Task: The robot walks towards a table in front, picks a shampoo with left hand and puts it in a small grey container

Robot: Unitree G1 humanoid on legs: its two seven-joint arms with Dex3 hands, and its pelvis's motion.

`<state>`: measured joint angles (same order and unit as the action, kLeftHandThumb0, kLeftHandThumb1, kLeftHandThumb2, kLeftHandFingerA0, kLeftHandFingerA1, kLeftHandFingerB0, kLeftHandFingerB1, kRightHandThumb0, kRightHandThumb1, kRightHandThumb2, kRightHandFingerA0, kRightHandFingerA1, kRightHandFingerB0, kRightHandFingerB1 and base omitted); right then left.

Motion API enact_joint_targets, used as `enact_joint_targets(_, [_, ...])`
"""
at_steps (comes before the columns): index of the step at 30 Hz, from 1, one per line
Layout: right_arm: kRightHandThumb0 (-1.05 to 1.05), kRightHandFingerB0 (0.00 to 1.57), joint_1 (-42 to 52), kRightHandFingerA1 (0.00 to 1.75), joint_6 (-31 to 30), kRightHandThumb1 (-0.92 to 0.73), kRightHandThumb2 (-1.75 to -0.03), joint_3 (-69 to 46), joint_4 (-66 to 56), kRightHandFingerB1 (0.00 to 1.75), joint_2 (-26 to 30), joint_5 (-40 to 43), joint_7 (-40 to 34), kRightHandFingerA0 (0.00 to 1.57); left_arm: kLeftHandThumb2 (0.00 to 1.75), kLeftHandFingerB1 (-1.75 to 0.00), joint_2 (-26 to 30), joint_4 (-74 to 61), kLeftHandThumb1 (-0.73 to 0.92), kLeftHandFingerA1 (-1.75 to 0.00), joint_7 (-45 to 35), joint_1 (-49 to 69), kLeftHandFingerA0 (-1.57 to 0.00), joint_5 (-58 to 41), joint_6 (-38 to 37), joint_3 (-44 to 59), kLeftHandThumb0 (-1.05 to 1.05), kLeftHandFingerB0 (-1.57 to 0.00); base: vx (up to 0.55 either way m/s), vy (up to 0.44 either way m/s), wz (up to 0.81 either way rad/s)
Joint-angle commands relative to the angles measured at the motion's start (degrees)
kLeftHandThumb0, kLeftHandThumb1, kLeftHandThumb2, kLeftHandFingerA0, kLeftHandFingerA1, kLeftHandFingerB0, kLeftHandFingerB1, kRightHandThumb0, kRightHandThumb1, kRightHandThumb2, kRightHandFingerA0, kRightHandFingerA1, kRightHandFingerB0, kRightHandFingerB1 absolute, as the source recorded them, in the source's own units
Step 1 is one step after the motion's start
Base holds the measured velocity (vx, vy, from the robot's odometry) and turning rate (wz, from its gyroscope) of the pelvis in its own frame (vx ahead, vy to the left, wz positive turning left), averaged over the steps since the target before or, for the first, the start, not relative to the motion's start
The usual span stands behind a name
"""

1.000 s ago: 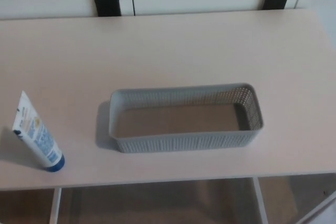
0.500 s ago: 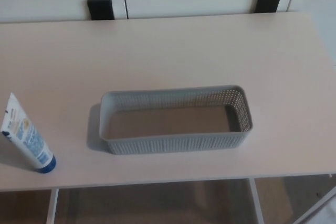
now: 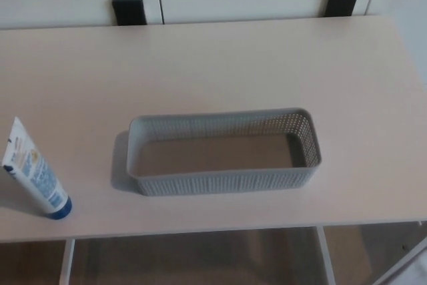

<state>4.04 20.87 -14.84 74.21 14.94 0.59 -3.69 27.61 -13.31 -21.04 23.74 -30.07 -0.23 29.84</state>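
Shampoo tube (image 3: 33,171) at the table's (image 3: 220,58) near left, well apart from the empty grey container (image 3: 223,181). We see neither hand, so cannot tell their fingers; pickup and placement both outstanding.

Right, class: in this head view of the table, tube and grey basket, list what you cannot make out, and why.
- Head view: neither robot hand shows; both lie outside the frame.
- Head view: the print on the shampoo tube is too small and blurred to read.
- Head view: the table runs off the left edge.
- Head view: the grey container's near wall hides the inside strip behind it.
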Motion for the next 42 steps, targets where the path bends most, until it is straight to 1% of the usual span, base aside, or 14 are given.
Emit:
enact_joint_targets(1, [-0.29, 0.61, 0.40, 0.48, -0.84, -0.61, -0.57, -0.50, 0.48, 0.42, 0.86, 0.52, -0.08, 0.79, 0.54, -0.24, 1.90, 9.83, 0.43, -0.33, 0.48, -7.40, -0.09, 4.45, 6.09, -4.44, -0.20, -0.08, 0.00, 0.000, 0.00])
enact_joint_targets(6, [-0.30, 0.63, 0.20, 0.49, -0.97, -0.61, -0.57, -0.60, 0.53, 0.43, 0.83, 0.57, 0.00, 0.80, 0.53, -0.25, 1.72, 14.54, 0.41, -0.32, 0.48, -11.12, -0.08, 5.23, 7.34, -6.66, -0.22, -0.06, 0.00, 0.000, 0.00])
enact_joint_targets(7, [-0.29, 0.63, 0.23, 0.49, -0.89, -0.59, -0.57, -0.68, 0.36, 0.43, 0.76, 0.67, -0.19, 0.81, 0.60, -0.18, 1.39, 16.70, 0.37, -0.33, 0.57, -12.85, -0.06, 5.71, 8.35, -8.04, -0.22, -0.04, 0.00, 0.000, 0.00])
enact_joint_targets(11, [-0.29, 0.61, 0.23, 0.49, -0.67, -0.61, -0.57, -0.72, 0.40, 0.43, 0.63, 0.63, -0.13, 0.79, 0.62, -0.18, 1.05, 19.32, 0.35, -0.36, 0.32, -14.08, -0.06, 7.28, 7.98, -9.87, -0.25, -0.04, 0.00, 0.000, 0.00])
enact_joint_targets(12, [-0.29, 0.61, 0.23, 0.48, -0.57, -0.61, -0.57, -0.74, 0.42, 0.43, 0.58, 0.62, -0.11, 0.79, 0.52, -0.24, 0.94, 19.70, 0.39, -0.32, 0.35, -14.18, -0.07, 7.61, 8.05, -10.31, -0.23, -0.02, 0.00, 0.000, 0.00])
enact_joint_targets(13, [-0.29, 0.61, 0.25, 0.48, -0.48, -0.61, -0.57, -0.84, 0.43, 0.43, 0.56, 0.72, 0.00, 0.79, 0.52, -0.24, 0.88, 19.88, 0.39, -0.32, 0.51, -14.19, -0.07, 7.82, 8.08, -10.61, -0.23, -0.02, 0.00, 0.000, 0.00])
enact_joint_targets(14, [-0.29, 0.62, 0.10, 0.48, -0.74, -0.61, -0.57, -0.82, 0.45, 0.43, 0.56, 0.70, -0.09, 0.79, 0.62, -0.18, 0.85, 19.61, 0.34, -0.34, 0.63, -14.13, -0.04, 7.79, 8.74, -10.87, -0.24, -0.03, 0.00, 0.000, 0.00])
enact_joint_targets(22, [-0.29, 0.61, -0.69, 0.49, -0.88, -0.61, -0.57, -0.16, 0.10, 0.43, 0.97, 0.07, -0.12, 0.79, 0.63, -0.17, 0.49, 19.17, 0.33, -0.32, 0.04, -13.97, -0.02, 8.89, 10.00, -13.08, -0.22, -0.02, 0.00, 0.000, 0.00])
enact_joint_targets(23, [-0.30, 0.63, -0.75, 0.49, -0.92, -0.59, -0.56, -0.26, 0.23, 0.43, 0.94, 0.18, -0.18, 0.80, 0.64, -0.21, 0.26, 19.16, 0.23, -0.33, -0.27, -13.63, 0.00, 8.81, 10.17, -13.37, -0.24, 0.00, 0.00, 0.000, 0.00])
enact_joint_targets(28, [-0.30, 0.63, -0.71, 0.49, -0.98, -0.58, -0.56, -0.47, 0.43, 0.43, 0.95, 0.37, -0.14, 0.80, 0.63, -0.20, -0.51, 19.14, 0.24, -0.33, -0.52, -12.83, 0.00, 9.25, 10.50, -13.97, -0.24, 0.00, 0.00, 0.000, 0.00])
enact_joint_targets(30, [-0.31, 0.62, -1.36, 0.49, -1.52, -0.60, -0.57, -0.07, 0.28, 0.42, 1.11, -0.04, -0.65, 0.82, 0.62, -0.14, -1.29, 21.23, 0.25, -0.29, -1.54, -14.04, 0.00, 9.60, 8.96, -14.79, -0.29, 0.00, 0.00, 0.000, 0.00])
enact_joint_targets(34, [-0.31, 0.62, -1.08, 0.49, -1.49, -0.60, -0.57, -0.19, 0.44, 0.42, 1.12, 0.09, -0.59, 0.81, 0.63, -0.14, -1.77, 21.44, 0.25, -0.29, -1.78, -13.91, 0.00, 9.83, 9.10, -14.86, -0.30, 0.00, 0.00, 0.000, 0.00])
enact_joint_targets(36, [-0.30, 0.62, -0.88, 0.48, -1.29, -0.59, -0.56, -0.32, 0.29, 0.43, 0.97, 0.34, 0.01, 0.79, 0.63, -0.13, -2.20, 19.93, 0.26, -0.28, -1.99, -13.42, 0.00, 9.12, 10.53, -15.03, -0.32, 0.00, 0.00, 0.000, 0.00])
enact_joint_targets(42, [-0.31, 0.63, -0.44, 0.49, -1.17, -0.61, -0.57, -0.07, 0.33, 0.43, 1.01, 0.05, -0.01, 0.82, 0.63, -0.12, -3.44, 17.11, 0.26, -0.27, -2.54, -12.90, 0.00, 8.38, 12.66, -15.75, -0.32, 0.00, 0.00, 0.000, 0.00])
